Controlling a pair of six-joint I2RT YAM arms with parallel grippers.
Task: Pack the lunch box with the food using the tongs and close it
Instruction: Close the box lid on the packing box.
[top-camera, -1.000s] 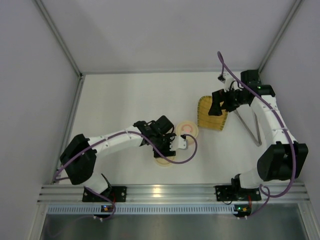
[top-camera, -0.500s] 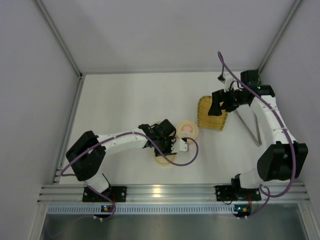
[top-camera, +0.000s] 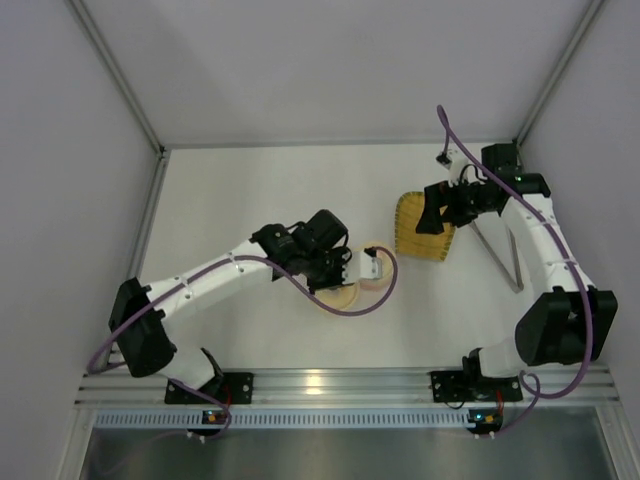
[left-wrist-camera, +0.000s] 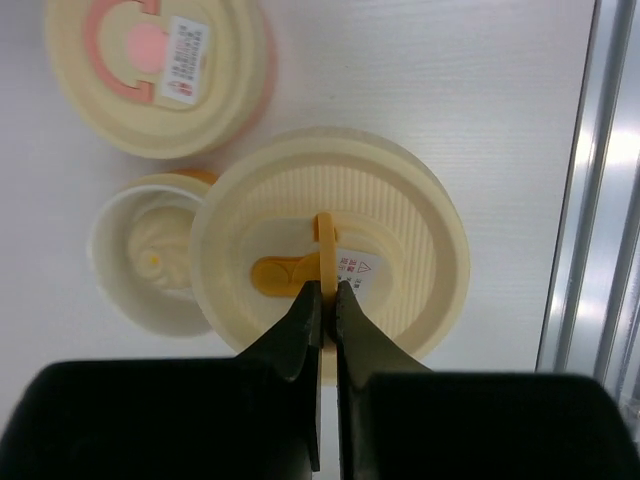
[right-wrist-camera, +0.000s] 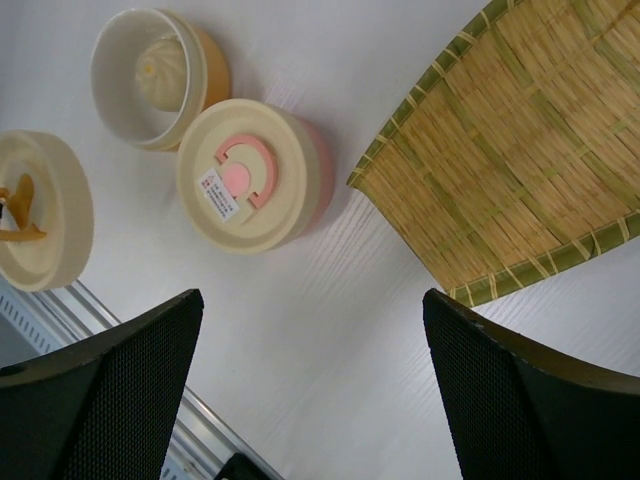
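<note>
My left gripper (left-wrist-camera: 326, 292) is shut on the thin yellow handle (left-wrist-camera: 324, 235) of a round cream lid (left-wrist-camera: 400, 210). That lid overlaps the rim of the open cream-yellow tub (left-wrist-camera: 140, 250) of the lunch box, which holds a whitish food ball (left-wrist-camera: 165, 245). The pink tub (left-wrist-camera: 160, 70) beside it has its lid on. From above, the lid (top-camera: 340, 300) shows under the left gripper (top-camera: 335, 275), and the tongs (top-camera: 503, 255) lie at the right. My right gripper (right-wrist-camera: 315, 330) hangs open and empty above the table near the tray.
A woven yellow tray (top-camera: 420, 228) lies right of the tubs, with nothing on the part that shows (right-wrist-camera: 520, 150). An aluminium rail (left-wrist-camera: 600, 200) runs along the table's near edge, close to the held lid. Grey walls enclose the table.
The left jaws have closed on the lid's handle. The left arm has swung, and the lid has moved away from the near rail toward the tubs. The right arm has stayed put.
</note>
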